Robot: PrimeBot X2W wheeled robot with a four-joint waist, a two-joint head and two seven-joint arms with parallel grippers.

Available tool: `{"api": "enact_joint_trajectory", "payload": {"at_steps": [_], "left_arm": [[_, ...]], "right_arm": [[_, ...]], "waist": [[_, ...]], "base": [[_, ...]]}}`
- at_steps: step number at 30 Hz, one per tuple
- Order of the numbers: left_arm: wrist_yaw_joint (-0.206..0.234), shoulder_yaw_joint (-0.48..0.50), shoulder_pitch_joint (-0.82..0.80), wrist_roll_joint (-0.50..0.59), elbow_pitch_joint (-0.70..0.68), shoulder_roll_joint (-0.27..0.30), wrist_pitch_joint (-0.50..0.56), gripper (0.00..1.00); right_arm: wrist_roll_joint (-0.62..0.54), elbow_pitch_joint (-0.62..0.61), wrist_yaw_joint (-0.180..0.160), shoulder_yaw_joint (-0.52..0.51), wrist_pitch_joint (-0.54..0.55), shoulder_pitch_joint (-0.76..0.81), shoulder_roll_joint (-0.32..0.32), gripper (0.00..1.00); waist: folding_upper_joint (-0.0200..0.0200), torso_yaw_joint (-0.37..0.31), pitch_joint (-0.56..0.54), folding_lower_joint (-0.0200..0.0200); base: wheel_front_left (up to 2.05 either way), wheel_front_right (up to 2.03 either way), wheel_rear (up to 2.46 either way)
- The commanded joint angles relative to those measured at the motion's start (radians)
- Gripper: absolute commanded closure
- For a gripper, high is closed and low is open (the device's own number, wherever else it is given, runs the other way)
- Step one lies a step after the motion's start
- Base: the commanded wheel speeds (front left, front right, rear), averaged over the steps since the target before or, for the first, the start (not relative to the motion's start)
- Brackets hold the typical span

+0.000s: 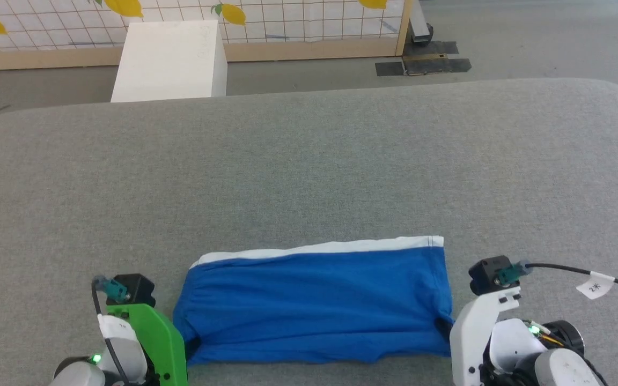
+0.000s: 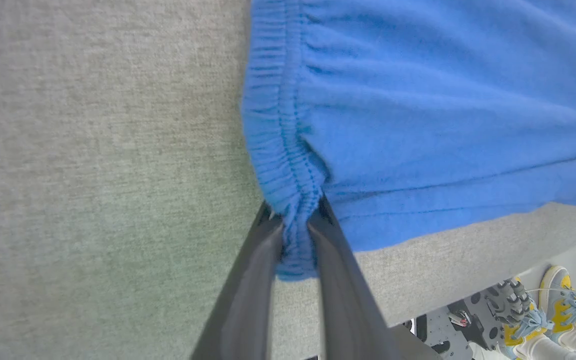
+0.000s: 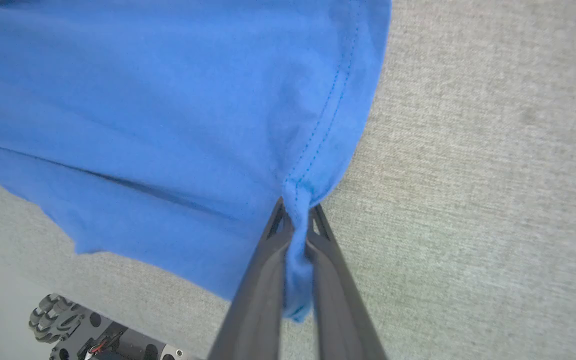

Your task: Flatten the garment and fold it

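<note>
The garment [image 1: 314,300], royal-blue shorts with a white stripe along the far edge, lies spread near the front edge of the grey table, waistband to the left. My left gripper [image 2: 295,210] is shut on the gathered elastic waistband [image 2: 278,150] at its near corner. The stitched hem [image 3: 318,145] at the garment's right near corner is pinched in my right gripper [image 3: 295,207], which is shut on it. In the head view the left gripper [image 1: 188,343] and right gripper [image 1: 446,324] sit at the garment's two near corners, fingers mostly hidden by the wrists.
A grey fabric-covered table [image 1: 309,171] stretches far beyond the garment. Behind it stand a white box [image 1: 169,59] and a gridded wall panel [image 1: 287,21]. The robot's wheeled base [image 3: 68,325] and a person's shoes [image 2: 558,310] show below the table's near edge.
</note>
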Motion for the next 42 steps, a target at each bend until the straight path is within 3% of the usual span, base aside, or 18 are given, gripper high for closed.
{"api": "enact_joint_trajectory", "payload": {"at_steps": [1,2,4,9,16,19,22,27,29,36,42], "left_arm": [[0.012,0.006,0.017,-0.009,0.01,0.01,0.001,0.78],[0.014,0.005,0.021,-0.01,0.013,0.01,0.004,0.0],[0.016,0.007,0.023,-0.012,0.012,0.007,-0.002,0.0],[0.028,0.037,0.034,-0.031,-0.022,0.002,-0.027,0.0],[0.055,0.177,0.044,-0.059,-0.133,0.016,-0.15,0.0],[0.035,0.238,0.04,-0.019,-0.17,0.023,-0.288,0.0],[-0.004,0.287,0.024,0.08,-0.174,0.027,-0.514,0.0],[-0.064,0.293,0.003,0.232,-0.105,0.018,-0.842,0.0],[-0.074,0.288,-0.007,0.275,-0.073,0.006,-0.913,0.0],[-0.085,0.327,-0.032,0.386,-0.055,-0.072,-0.949,0.0],[-0.136,0.363,-0.013,0.449,-0.051,-0.135,-0.95,0.0]], "right_arm": [[0.013,-0.008,-0.002,-0.011,-0.017,0.008,-0.005,1.0],[0.015,-0.008,-0.002,-0.015,-0.028,0.01,-0.005,0.97],[0.024,-0.005,-0.002,-0.02,-0.042,0.011,-0.005,0.0],[0.061,-0.021,-0.002,-0.04,-0.072,0.017,-0.005,0.0],[0.08,-0.107,-0.002,-0.122,-0.066,0.029,-0.005,0.0],[0.056,-0.129,-0.002,-0.154,-0.043,0.022,-0.005,0.0],[0.004,-0.136,-0.002,-0.174,-0.019,0.007,-0.005,0.0],[-0.041,-0.12,-0.002,-0.157,0.011,-0.021,-0.005,0.0],[-0.061,-0.103,-0.002,-0.137,0.018,-0.035,-0.005,0.0],[-0.11,-0.001,-0.002,-0.059,0.011,-0.097,-0.005,0.0],[-0.124,0.102,-0.002,-0.011,-0.006,-0.121,-0.005,0.0]], "waist": [[-0.0001,-0.002,0.0,0.0],[-0.0001,-0.002,-0.001,0.0],[-0.0001,-0.002,-0.004,0.0],[-0.0001,0.003,-0.022,0.0],[-0.0001,0.006,-0.045,0.0],[-0.0001,0.008,-0.042,0.0],[-0.0001,0.013,-0.03,0.0],[-0.0001,0.023,-0.001,0.0],[-0.0001,0.027,0.009,0.0],[-0.0001,0.036,0.041,0.0],[-0.0001,0.045,0.056,0.0]], "base": [[0.0,0.0,0.0],[0.0,0.0,0.0],[0.0,0.0,0.0],[0.0,0.0,0.0],[0.0,0.0,0.0],[0.0,0.0,0.0],[0.0,0.0,0.0],[0.0,0.0,0.0],[0.0,0.0,0.0],[0.0,0.0,0.0],[0.0,0.0,0.0]]}}
